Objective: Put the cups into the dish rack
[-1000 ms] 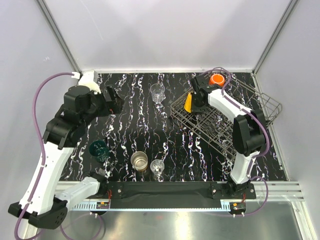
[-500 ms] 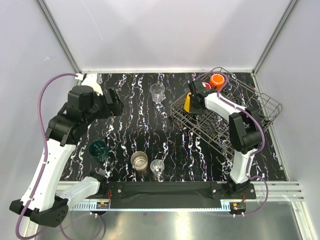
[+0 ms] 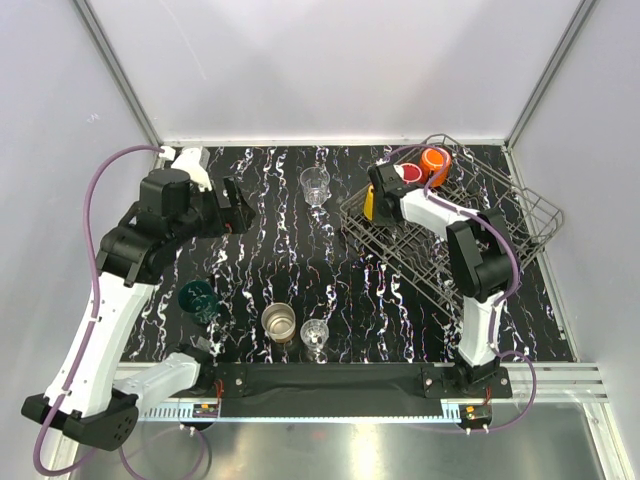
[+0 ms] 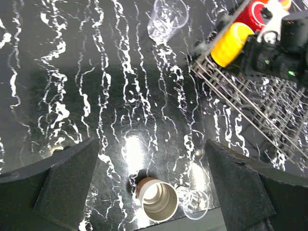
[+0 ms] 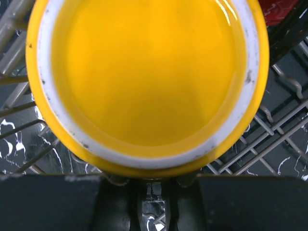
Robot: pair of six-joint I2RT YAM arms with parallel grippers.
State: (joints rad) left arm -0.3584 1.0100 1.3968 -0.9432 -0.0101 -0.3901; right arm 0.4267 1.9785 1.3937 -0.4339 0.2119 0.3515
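At the wire dish rack's [image 3: 470, 270] edge sits a round, glossy yellow mug [image 3: 371, 204].

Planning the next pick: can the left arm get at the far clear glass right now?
Probably yes. The left gripper is open and empty, the glass stands alone on the table to its right, and nothing lies between them.

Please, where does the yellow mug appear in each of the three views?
Top external: yellow mug, upper right of centre, at the left corner of the dish rack.
Left wrist: yellow mug, upper right.
Right wrist: yellow mug fills most of the frame.
Shared landmark: dish rack wires beside it.
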